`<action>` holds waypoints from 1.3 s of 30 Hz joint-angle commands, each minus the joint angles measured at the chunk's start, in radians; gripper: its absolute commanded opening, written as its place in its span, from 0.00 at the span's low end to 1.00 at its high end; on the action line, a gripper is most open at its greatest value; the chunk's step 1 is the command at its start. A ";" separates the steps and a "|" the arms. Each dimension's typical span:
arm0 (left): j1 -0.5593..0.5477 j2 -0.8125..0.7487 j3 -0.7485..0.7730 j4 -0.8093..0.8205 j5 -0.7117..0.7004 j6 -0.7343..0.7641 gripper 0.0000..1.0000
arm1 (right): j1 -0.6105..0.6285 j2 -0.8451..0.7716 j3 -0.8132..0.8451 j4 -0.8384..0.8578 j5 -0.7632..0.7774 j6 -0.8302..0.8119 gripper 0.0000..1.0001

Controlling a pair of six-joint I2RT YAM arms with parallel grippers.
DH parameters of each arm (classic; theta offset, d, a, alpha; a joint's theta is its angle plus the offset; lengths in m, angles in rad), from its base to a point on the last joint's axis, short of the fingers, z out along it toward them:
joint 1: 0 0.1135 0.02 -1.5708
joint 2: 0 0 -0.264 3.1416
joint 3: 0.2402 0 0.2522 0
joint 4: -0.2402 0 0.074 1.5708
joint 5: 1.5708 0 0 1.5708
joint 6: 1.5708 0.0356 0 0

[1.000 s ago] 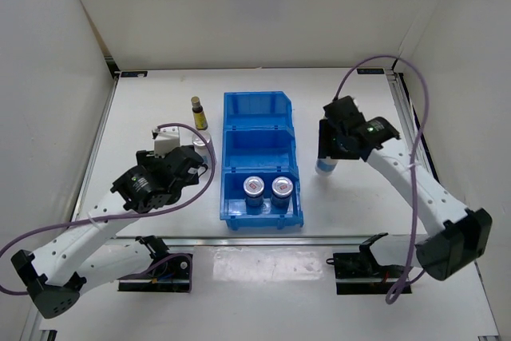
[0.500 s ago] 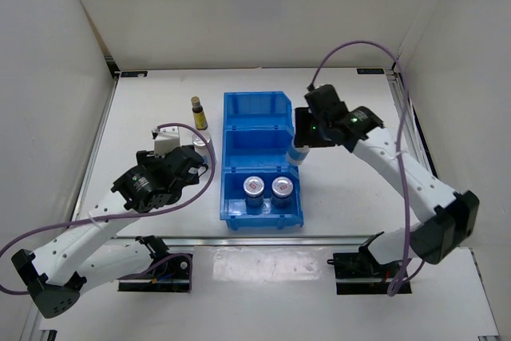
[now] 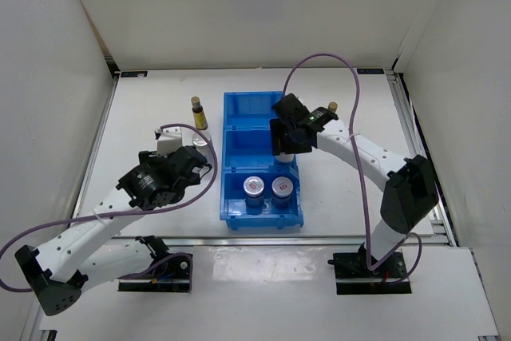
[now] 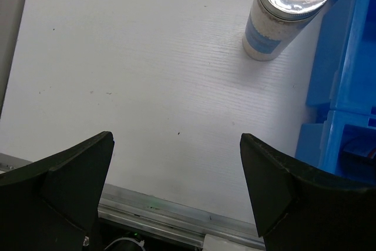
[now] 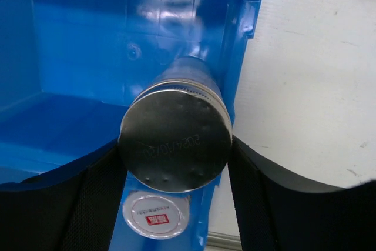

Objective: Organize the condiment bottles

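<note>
My right gripper (image 3: 287, 143) is opening around a white-blue cylinder with a silver lid (image 5: 175, 139), over the middle compartment of the blue bin (image 3: 239, 121), by its right wall. Two short silver jars with red-marked lids (image 3: 254, 187) (image 3: 280, 187) stand in the near compartment; one also shows in the right wrist view (image 5: 154, 214). My left gripper (image 4: 176, 180) is open and empty over the table, left of the bin. The second white-blue cylinder (image 4: 288, 10) stands just ahead of it. An amber bottle (image 3: 197, 112) stands at the back left. Another tan cap (image 3: 331, 107) peeks out behind the right arm.
The bin's far compartment holds nothing. The bin's left wall (image 4: 346, 57) is close to the right of the left gripper. The table's metal front rail (image 4: 164, 210) lies under the left fingers. White walls enclose the table.
My right arm has carried the white-blue cylinder left, from the table right of the bin to above its middle compartment. The left arm has barely moved.
</note>
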 commanded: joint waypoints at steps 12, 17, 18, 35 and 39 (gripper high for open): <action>0.004 0.189 0.274 0.263 0.086 0.251 0.99 | 0.056 -0.242 0.072 0.018 0.174 0.060 1.00; 0.131 0.372 0.354 0.291 0.284 0.251 0.99 | 0.056 -0.417 0.061 -0.011 0.053 0.008 1.00; 0.162 0.407 0.354 0.313 0.316 0.251 0.99 | 0.056 -0.444 0.061 -0.037 0.031 -0.021 1.00; 0.406 0.653 0.363 0.384 0.560 0.273 0.95 | 0.056 -0.670 -0.051 -0.115 -0.064 -0.077 1.00; 0.425 0.694 0.354 0.393 0.599 0.273 0.85 | 0.056 -0.661 -0.042 -0.125 -0.055 -0.077 1.00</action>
